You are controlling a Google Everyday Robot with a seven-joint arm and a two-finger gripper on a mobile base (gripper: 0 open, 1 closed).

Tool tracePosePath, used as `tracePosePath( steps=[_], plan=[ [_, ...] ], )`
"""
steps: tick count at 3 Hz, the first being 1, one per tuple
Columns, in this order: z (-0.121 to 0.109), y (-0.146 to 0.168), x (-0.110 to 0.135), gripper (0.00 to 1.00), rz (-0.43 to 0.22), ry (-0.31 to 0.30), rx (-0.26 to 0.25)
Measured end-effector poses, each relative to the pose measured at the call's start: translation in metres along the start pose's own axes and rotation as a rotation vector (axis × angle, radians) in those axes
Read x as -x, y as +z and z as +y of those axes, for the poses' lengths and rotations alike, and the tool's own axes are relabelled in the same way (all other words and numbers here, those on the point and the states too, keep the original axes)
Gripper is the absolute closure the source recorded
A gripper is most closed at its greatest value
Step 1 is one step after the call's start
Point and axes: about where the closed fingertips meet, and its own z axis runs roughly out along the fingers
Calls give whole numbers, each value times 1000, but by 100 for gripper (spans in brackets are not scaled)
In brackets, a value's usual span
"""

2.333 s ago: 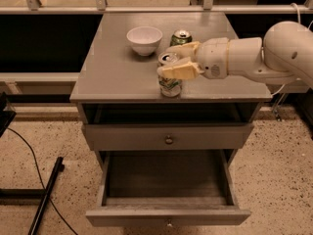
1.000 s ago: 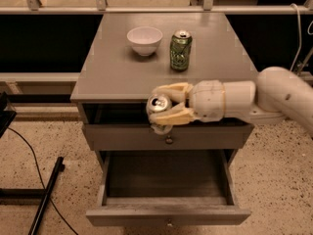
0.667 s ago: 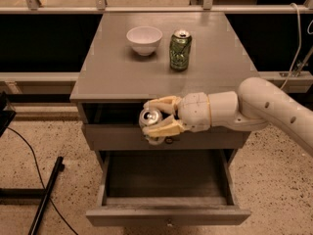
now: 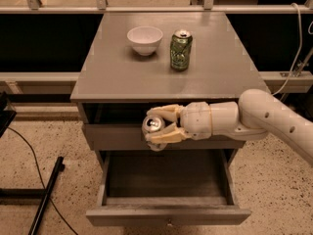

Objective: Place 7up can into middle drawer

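My gripper (image 4: 157, 126) is shut on the 7up can (image 4: 153, 125). I see the can's silver top facing the camera, its label mostly hidden by the fingers (image 4: 166, 112). The gripper holds the can in front of the upper drawer front, above the back left part of the open middle drawer (image 4: 166, 181). The drawer is pulled out wide and its grey floor shows nothing in it. The white arm (image 4: 264, 119) reaches in from the right.
A dark-green can (image 4: 180, 50) and a white bowl (image 4: 145, 39) stand on the grey cabinet top (image 4: 122, 72). The upper drawer is partly open. A black cable and stand (image 4: 44, 195) lie on the speckled floor at left. A rail runs behind the cabinet.
The gripper lifted the 7up can off the cabinet top, brought it down in front of the cabinet and moved it left, now lower over the open drawer.
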Motion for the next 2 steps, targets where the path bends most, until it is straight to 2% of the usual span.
tracePosePath(
  steps=[1, 2],
  plan=[
    [23, -24, -44, 100, -89, 6, -17],
    [47, -63, -100, 100, -129, 7, -49]
  ],
)
